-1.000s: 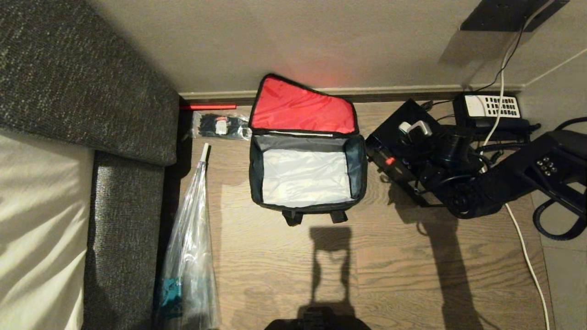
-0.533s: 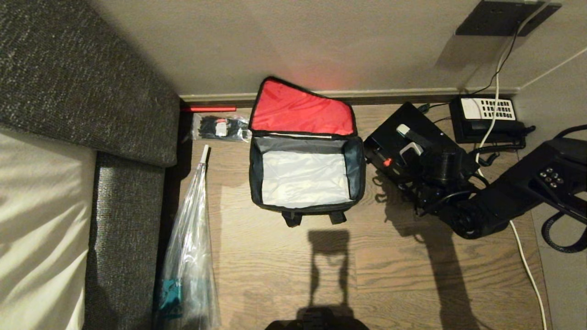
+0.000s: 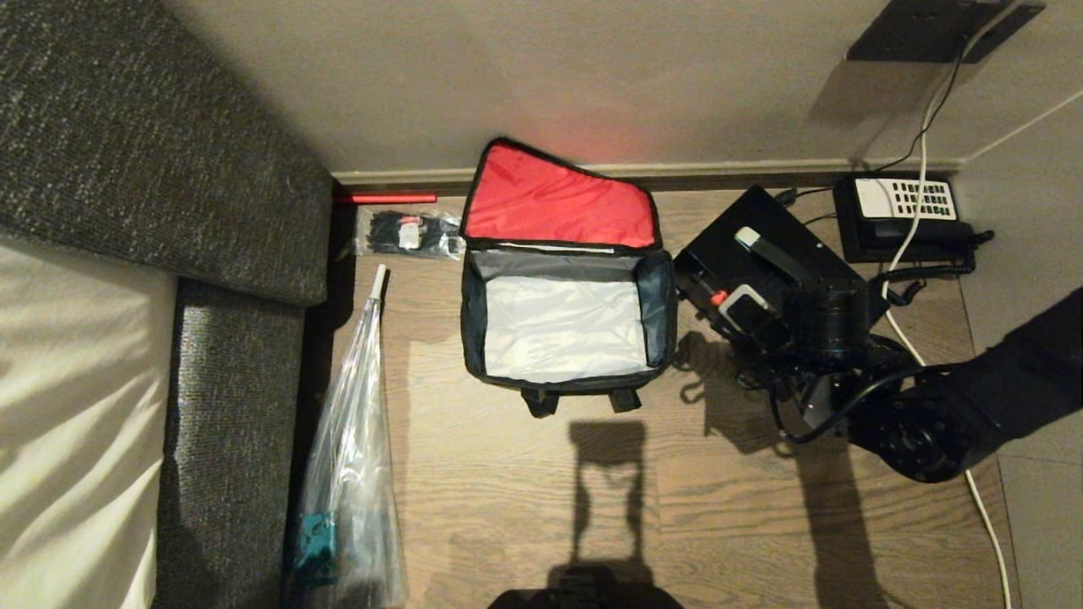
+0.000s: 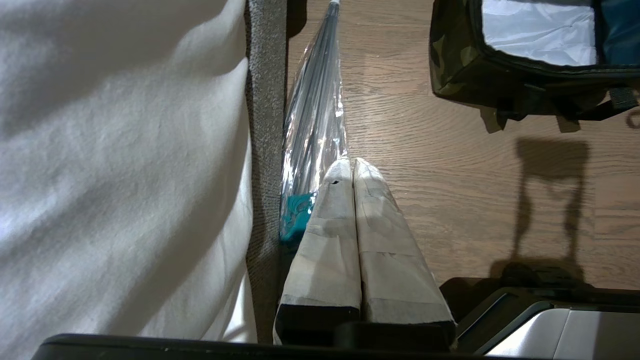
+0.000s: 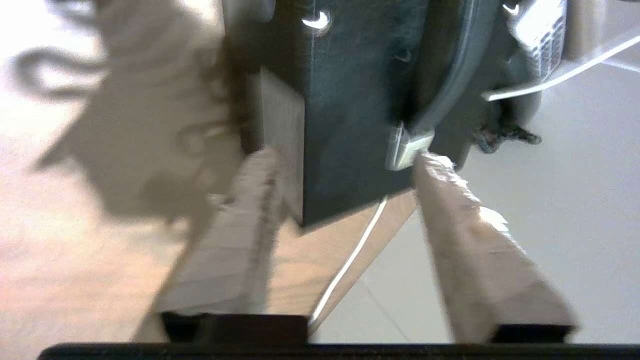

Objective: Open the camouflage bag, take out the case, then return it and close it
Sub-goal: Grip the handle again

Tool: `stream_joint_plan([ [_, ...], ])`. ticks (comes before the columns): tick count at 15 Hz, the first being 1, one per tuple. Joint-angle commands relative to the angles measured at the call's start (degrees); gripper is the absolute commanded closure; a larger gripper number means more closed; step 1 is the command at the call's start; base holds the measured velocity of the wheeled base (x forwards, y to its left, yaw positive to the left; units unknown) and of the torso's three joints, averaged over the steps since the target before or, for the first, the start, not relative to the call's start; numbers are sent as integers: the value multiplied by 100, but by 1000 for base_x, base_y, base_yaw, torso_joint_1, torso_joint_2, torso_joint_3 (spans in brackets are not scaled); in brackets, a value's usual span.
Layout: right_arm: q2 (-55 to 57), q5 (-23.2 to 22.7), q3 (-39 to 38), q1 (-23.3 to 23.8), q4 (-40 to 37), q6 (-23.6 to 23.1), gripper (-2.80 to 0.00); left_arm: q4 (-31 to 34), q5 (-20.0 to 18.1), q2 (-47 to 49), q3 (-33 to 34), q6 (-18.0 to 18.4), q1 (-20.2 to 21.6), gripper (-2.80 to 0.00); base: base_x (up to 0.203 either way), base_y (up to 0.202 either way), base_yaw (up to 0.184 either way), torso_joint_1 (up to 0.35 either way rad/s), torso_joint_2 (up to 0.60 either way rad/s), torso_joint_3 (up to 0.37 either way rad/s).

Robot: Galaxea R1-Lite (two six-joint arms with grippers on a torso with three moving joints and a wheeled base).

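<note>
Wood-grain flooring (image 3: 525, 499) runs up to a beige wall with a pale skirting board, and everything sits low against that wall. Taking the camouflage bag (image 3: 565, 326) as the marker: well to its left stands a dark grey woven sofa (image 3: 161, 161) with a cream cushion (image 3: 76, 423), and between sofa and bag a folded umbrella in a clear plastic sleeve (image 3: 351, 474) lies along the boards, its white tip pointing toward the wall. Just left of the bag's open lid, near the skirting, rest a small clear packet of black cable ties (image 3: 406, 233) and a thin red stick (image 3: 385, 198). The left gripper (image 4: 353, 165) hangs above the floor close to the umbrella's teal handle end, well short of the bag, its taped fingers pressed together with nothing between them. The bag itself stands open on the floor, its red-lined lid (image 3: 563, 203) tipped back against the wall and its pale grey interior bare. Just to the bag's right, almost touching its side, the case (image 3: 766, 271) sits on the floor at an angle, top handle and small red latch facing up. The right gripper (image 5: 345, 165) is over the case's near end with its fingers spread, one on either side of that end; in the blurred wrist view I can't tell whether they touch it. Farther right, against the wall, sits a black telephone with white keypad (image 3: 901, 216), with a white cable (image 3: 973, 474) trailing across the floor.
</note>
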State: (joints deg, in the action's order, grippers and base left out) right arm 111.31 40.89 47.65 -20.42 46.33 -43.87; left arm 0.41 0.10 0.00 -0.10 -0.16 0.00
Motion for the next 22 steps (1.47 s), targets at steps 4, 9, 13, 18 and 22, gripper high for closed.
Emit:
stream_joint_plan([
  [4, -3229, -10, -999, -22, -1079, 58, 0, 2, 8, -18, 1, -2, 0, 0, 0, 0, 0, 0, 0, 0],
  [9, -6407, -15, -1980, 156, -2774, 924, 0, 2, 8, -9, 1, -2, 0, 0, 0, 0, 0, 0, 0, 0],
  [13, -8857, -1116, -2474, 947, -5247, 2627, 0, 2, 0, -18, 1, -2, 0, 0, 0, 0, 0, 0, 0, 0],
  [18, -10806, -3102, -3562, 1946, -6708, 3910, 0, 2, 0, -9, 1, -2, 0, 0, 0, 0, 0, 0, 0, 0],
  [22, -10882, -3857, -4763, 1989, -4256, 4273, 0, 2, -1, -9, 1, -2, 0, 0, 0, 0, 0, 0, 0, 0],
])
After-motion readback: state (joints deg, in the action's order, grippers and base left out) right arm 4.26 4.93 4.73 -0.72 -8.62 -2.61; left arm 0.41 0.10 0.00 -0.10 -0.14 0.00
